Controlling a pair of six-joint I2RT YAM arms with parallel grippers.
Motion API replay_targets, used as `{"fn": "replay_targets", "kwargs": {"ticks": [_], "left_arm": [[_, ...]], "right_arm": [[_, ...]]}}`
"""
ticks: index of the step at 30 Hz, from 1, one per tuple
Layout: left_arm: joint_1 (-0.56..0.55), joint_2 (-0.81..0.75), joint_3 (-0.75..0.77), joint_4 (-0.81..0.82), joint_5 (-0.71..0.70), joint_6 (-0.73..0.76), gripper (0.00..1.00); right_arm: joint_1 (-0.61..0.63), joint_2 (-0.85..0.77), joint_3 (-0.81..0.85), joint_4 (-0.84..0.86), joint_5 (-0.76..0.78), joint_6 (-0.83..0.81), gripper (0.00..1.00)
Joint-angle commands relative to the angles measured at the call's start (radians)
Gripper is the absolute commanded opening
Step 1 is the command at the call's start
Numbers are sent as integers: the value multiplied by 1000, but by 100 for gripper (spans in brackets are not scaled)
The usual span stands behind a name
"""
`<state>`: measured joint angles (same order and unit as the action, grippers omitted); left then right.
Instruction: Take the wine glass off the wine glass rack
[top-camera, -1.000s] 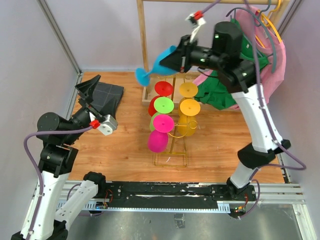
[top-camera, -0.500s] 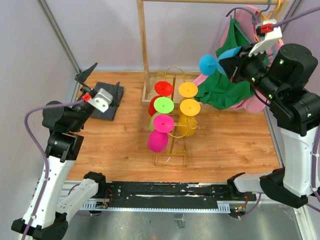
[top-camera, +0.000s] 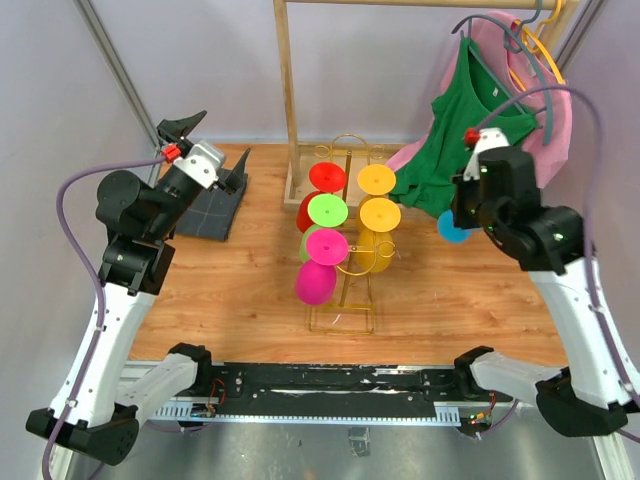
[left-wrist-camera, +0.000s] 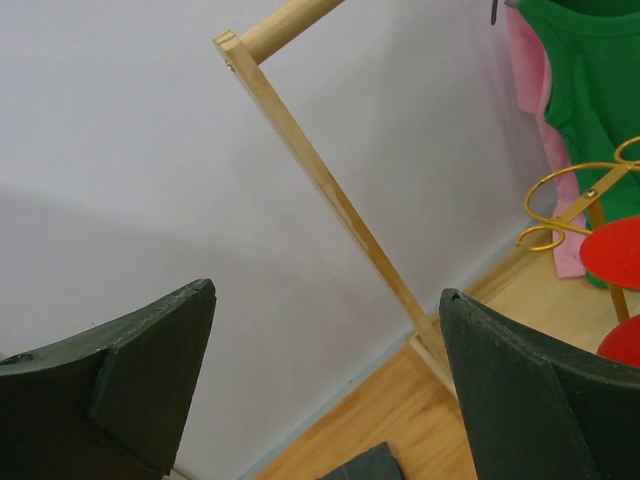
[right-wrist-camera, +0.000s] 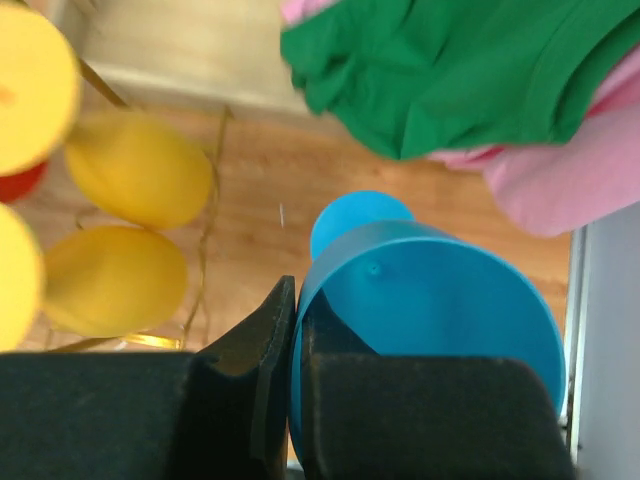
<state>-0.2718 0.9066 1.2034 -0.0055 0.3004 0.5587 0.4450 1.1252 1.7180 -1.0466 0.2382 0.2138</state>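
Right end effector (right-wrist-camera: 297, 335) clamps the blue wine glass (right-wrist-camera: 440, 300); the wine glass rack (top-camera: 343, 318) stands apart. Left end effector (left-wrist-camera: 325, 380) gapes empty.

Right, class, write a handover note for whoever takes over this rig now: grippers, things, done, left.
Left gripper: open, empty, raised at far left.
Right gripper: shut on the rim of the blue wine glass, held right of the thin gold wire wine glass rack, clear of it.
Done: that glass is off the rack; other coloured glasses hang there.
Left: probably only setting it down on the wooden table.
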Motion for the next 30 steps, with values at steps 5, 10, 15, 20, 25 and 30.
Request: {"fn": "replay_targets", "kwargs": {"ticks": [5,10,15,20,25,30], "left_arm": [[-6,13,63,-31,-9,-93,99],[-5,11,80,-60,-18,-119,99],[-4,6,96,-89,-16,-128,99],[-5,-5,94,-103,-8,-120,99],[-6,-13,97,-121,-8,-112,99],[-5,-25,98,-133,-6,-103,99]], "right_arm": [[-101,-5,-291,177,-31,64,1],[-175,-2,-445,302,-86,116,1],[-203,42,-550,416,-107,155,0],[-213,126,-565,459,-91,152,1],[-239,188,-564,483,-85,142,1],[-258,246,-556,464,-92,140,1]]}}
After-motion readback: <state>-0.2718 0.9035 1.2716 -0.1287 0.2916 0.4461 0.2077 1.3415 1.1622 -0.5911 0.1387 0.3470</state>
